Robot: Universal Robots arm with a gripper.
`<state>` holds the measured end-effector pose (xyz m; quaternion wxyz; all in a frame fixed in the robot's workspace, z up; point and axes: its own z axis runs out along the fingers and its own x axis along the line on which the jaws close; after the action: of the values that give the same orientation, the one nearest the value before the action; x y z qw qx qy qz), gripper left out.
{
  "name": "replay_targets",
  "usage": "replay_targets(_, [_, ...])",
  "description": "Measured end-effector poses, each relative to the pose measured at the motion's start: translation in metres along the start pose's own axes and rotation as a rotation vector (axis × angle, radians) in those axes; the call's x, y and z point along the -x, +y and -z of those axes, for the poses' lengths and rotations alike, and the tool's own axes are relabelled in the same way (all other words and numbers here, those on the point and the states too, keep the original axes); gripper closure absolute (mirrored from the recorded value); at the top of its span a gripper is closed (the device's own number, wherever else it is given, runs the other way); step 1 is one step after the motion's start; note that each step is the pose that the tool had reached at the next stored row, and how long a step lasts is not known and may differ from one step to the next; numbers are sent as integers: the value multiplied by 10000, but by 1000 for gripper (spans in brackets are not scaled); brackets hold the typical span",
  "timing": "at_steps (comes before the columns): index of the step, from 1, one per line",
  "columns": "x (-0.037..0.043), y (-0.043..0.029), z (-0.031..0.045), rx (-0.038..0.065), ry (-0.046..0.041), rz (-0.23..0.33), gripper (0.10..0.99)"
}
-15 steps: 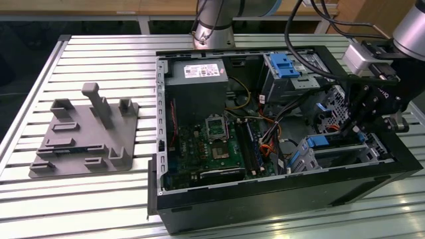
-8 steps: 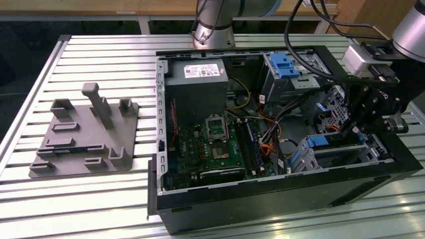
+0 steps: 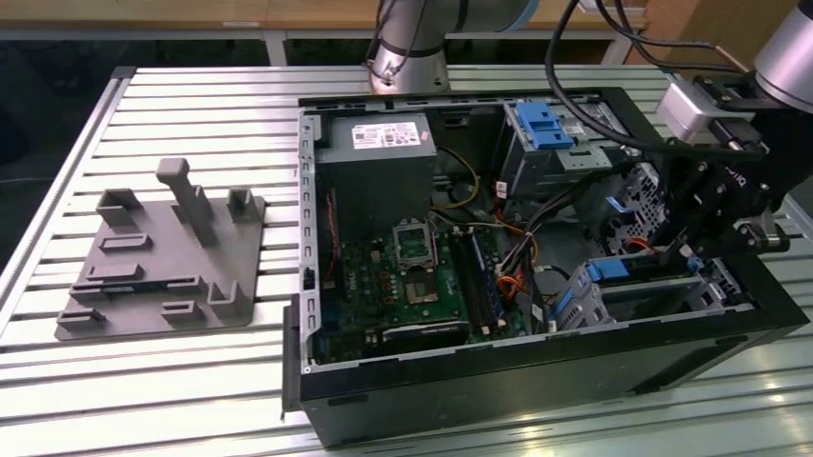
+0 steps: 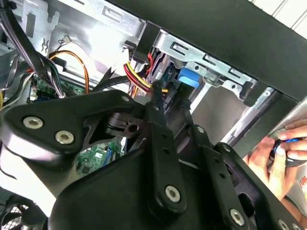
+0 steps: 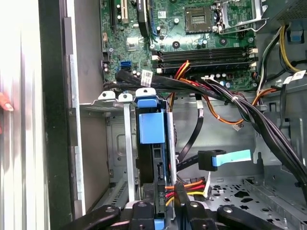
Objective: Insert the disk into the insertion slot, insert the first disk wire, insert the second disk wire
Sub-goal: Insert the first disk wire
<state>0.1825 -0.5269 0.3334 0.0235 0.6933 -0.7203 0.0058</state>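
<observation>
The whole setup sits on a slatted aluminium table (image 3: 190, 381). Starting from the exterior view's left there's a grey fixture plate (image 3: 140, 286) with a bunch of blocky holders on it, well apart from the open black PC case (image 3: 508, 381) lying on its side in the middle. Inside the case the grey power supply (image 3: 375, 181) comes first, with the green motherboard (image 3: 406, 276) nearer the camera. Next is the taller cage (image 3: 546, 129) with its blue latch, up by the far wall. Further right is the disk (image 3: 612, 270). It's already down in the insertion slot (image 3: 661, 300), standing on edge, with the blue carrier end poking up above the silver sheet metal. The first wrist view looks at it edge-on, between the slot's walls. The gripper (image 3: 680, 259) hangs right over it, on the arm (image 3: 787, 57) at the exterior view's right. Its fingers (image 5: 144, 211) are pulled in narrow. The red-yellow-black wire (image 5: 187, 184) runs straight into the gap between them, so it looks like it's pinching that wire's plug end right at the disk's edge. I can't tell whether the plug is seated. A black plug with a light blue tab (image 5: 225, 158) lies loose near the disk, not touching it. In the second wrist view a person's hand (image 4: 273, 155) is just outside the case wall.
</observation>
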Motion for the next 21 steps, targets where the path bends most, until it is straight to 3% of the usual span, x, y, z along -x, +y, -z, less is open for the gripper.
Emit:
replay_targets(8, [-8,5,199,0,0,0,780])
replay_targets(15, [-15,11,437,0,0,0,780])
replay_targets(21, [-16,12,475,0,0,0,780])
